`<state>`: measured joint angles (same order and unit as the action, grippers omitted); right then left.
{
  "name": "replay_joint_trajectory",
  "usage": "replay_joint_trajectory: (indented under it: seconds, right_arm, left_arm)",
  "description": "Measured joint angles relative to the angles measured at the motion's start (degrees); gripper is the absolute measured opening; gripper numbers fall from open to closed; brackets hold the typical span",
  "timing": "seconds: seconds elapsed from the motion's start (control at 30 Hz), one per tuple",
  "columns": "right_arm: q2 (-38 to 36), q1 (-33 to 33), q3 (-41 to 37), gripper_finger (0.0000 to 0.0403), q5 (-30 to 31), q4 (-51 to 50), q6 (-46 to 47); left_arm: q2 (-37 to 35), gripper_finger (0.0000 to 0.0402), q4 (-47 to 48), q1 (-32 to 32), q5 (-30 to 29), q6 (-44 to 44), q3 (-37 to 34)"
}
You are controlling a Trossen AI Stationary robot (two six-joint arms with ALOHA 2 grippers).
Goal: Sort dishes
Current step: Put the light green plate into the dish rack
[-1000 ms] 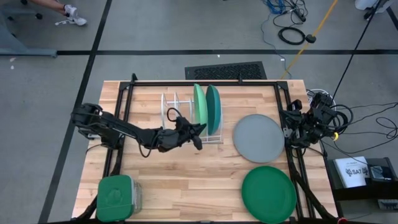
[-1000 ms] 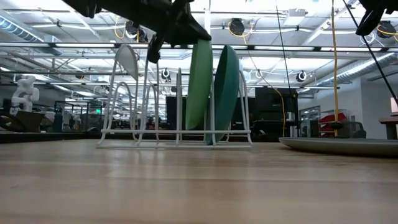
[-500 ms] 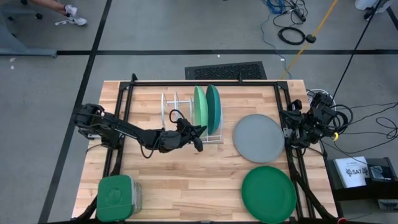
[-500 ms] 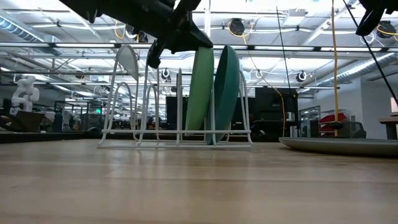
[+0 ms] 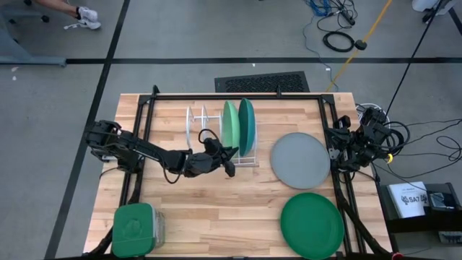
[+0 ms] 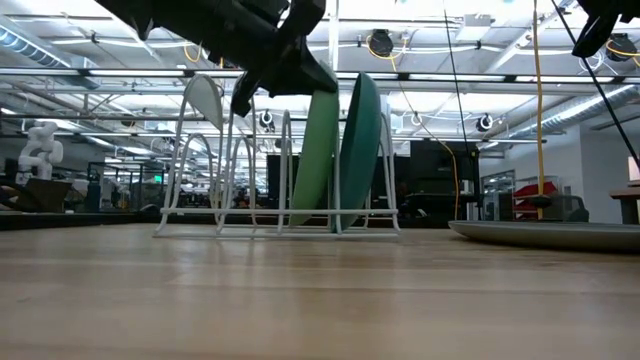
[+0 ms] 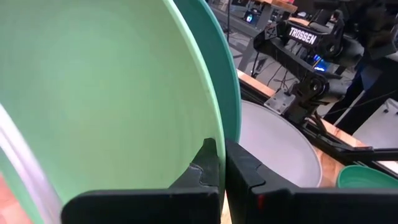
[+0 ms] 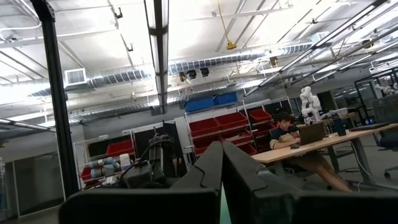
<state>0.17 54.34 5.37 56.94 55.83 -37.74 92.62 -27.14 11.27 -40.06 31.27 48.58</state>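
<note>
Plates stand and lie in different places on the wooden table (image 5: 216, 209): the light mint green plate (image 5: 230, 126) and the teal plate (image 5: 247, 127) stand on edge side by side in the white wire rack (image 5: 206, 133), the mint one leaning over against the wires, while the grey plate (image 5: 300, 160) lies flat near the right arm and the dark green plate (image 5: 312, 224) lies flat nearer the front edge. The left arm stretches low across the table from its base at the left side, and the left gripper (image 5: 229, 157) pinches the rim of the mint plate between its fingers (image 7: 208, 168). The right gripper (image 5: 338, 148) waits folded at the right side of the table with its fingers pressed together. A green square container (image 5: 135, 228) sits at the front left corner.
</note>
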Motion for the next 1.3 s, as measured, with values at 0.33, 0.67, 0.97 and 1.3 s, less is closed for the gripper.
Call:
replay_joint_trajectory:
  seconds: [0.33, 0.67, 0.97, 1.3]
  right_arm:
    - [0.0, 0.0, 0.0, 0.0, 0.0, 0.0, 0.0]
    - [0.0, 0.0, 0.0, 0.0, 0.0, 0.0, 0.0]
    - [0.0, 0.0, 0.0, 0.0, 0.0, 0.0, 0.0]
    - [0.0, 0.0, 0.0, 0.0, 0.0, 0.0, 0.0]
  left_arm:
    - [0.0, 0.0041, 0.5, 0.0, -0.1, 0.2, 0.0]
    - [-0.3, 0.0067, 0.9, 0.4, 0.1, 2.8, 0.0]
    - [-1.0, 0.0133, 0.9, 1.5, 1.4, 2.2, 0.0]
    - [-7.8, 0.0156, 4.9, 2.7, 0.8, -5.1, 0.0]
